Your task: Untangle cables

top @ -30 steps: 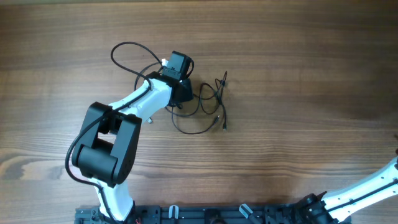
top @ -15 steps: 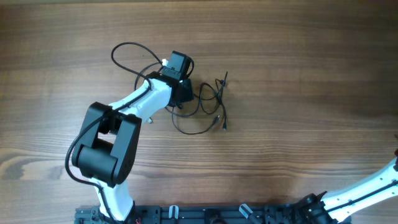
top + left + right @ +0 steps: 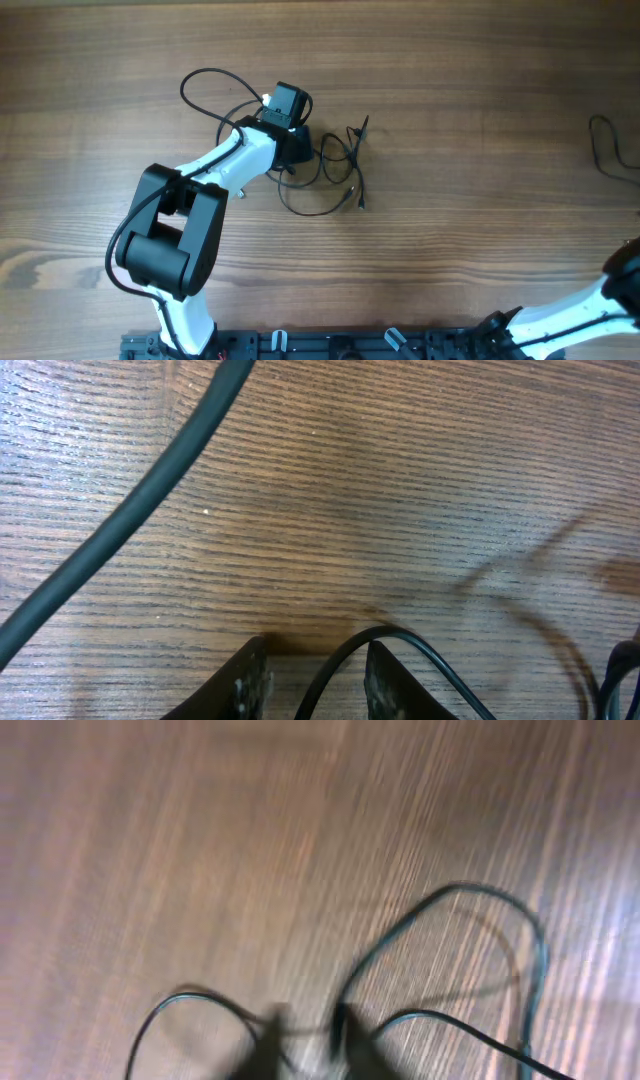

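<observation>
Cables (image 3: 338, 172) are being seen tangled near the middle of the wooden table (image 3: 480, 60), their left edge being covered by the left gripper (image 3: 316, 680). Its fingers (image 3: 250, 682) are being held apart, with one thin strand (image 3: 330, 662) running between them. Another loop (image 3: 470, 888) is lying by the right gripper (image 3: 305, 1035); whether it is pinched cannot be told through blur.

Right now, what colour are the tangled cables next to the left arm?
Black; the cables show best in the overhead view.
</observation>
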Available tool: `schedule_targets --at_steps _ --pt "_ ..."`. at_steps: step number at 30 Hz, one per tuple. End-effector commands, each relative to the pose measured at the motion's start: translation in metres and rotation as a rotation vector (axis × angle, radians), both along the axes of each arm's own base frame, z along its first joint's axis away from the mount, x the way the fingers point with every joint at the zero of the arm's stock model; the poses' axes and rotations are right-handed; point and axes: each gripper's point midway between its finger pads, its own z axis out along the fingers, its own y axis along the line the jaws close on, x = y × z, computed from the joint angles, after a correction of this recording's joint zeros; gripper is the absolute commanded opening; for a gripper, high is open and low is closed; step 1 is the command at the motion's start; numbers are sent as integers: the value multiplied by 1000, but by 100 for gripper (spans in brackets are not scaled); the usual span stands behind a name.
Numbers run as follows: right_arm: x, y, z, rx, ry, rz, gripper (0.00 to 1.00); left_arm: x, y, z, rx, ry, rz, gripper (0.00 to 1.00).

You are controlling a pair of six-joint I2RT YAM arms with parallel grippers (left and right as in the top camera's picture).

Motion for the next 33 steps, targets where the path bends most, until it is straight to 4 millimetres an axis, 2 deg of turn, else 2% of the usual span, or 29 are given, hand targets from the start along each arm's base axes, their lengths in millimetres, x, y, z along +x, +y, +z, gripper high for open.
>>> schedule_targets --at_steps 1,5,7,8,11,13,14,17,19,21,22,24,25,28,30,33 --pt "-5 -2 69 -128 -75 -18 100 -29 3 -39 9 128 -6 34" --pt "-11 9 124 -209 -148 -13 100 -27 2 -39 4 121 -6 37" --pt "-8 25 138 -191 -185 33 100 -25 0 -38 -2 114 -7 35" --pt "-3 46 141 -133 -213 96 100 -22 -3 -33 -19 106 -11 35" --pt "13 88 131 14 -252 230 100 -13 -18 -10 -93 71 -34 35" --pt "27 122 123 100 -249 322 100 -5 -25 13 -128 22 -43 36" --pt "35 141 121 123 -245 382 100 -1 -26 24 -139 -6 -45 36" --pt "66 220 119 185 -237 644 100 8 -28 70 -179 -110 -52 43" --pt "80 271 116 195 -207 782 100 12 -25 99 -202 -174 -48 57" --pt "92 331 113 215 -186 927 100 16 -14 131 -215 -245 -24 67" --pt "95 371 111 233 -172 1016 99 17 0 147 -199 -285 7 74" --pt "94 418 106 252 -151 1125 100 17 22 165 -159 -326 62 97" --pt "92 440 102 257 -134 1173 100 16 35 171 -130 -342 95 100" --pt "80 510 83 282 -68 1351 99 9 75 188 -63 -366 189 100" --pt "68 544 66 285 -12 1466 99 4 90 190 -52 -352 221 100" --pt "43 581 42 212 75 1719 95 -3 101 182 -33 -307 243 100"
